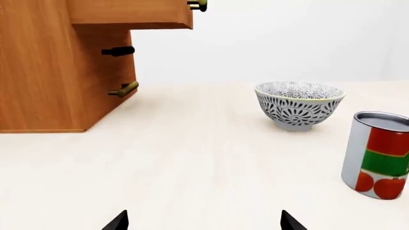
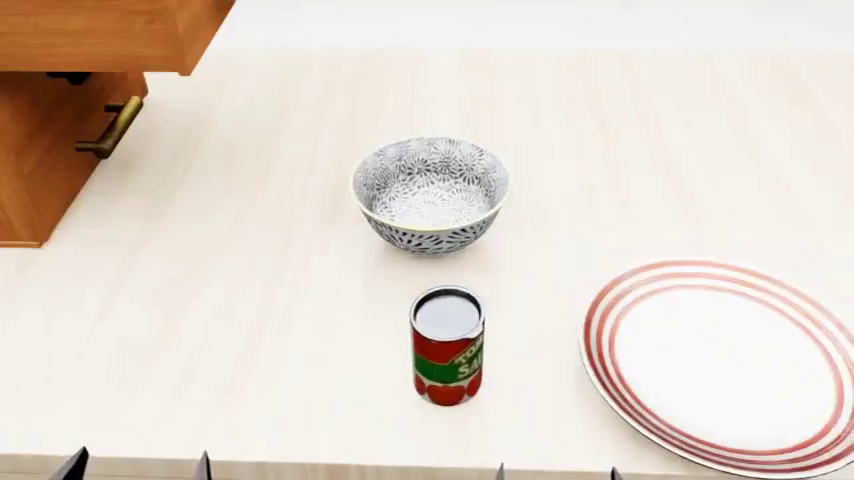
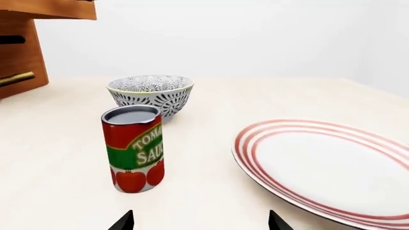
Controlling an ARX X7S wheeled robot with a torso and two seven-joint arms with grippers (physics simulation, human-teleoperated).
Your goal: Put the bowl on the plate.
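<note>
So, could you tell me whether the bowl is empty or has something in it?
Empty. The head view looks into the bowl and shows only its patterned inner surface, with nothing inside.

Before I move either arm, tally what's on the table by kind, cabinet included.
Bowl: 1, grey floral pattern
Plate: 1, red rings at the rim
Tomato sauce can: 1, upright
Wooden cabinet: 1, at the table's far left
Total: 4
</note>
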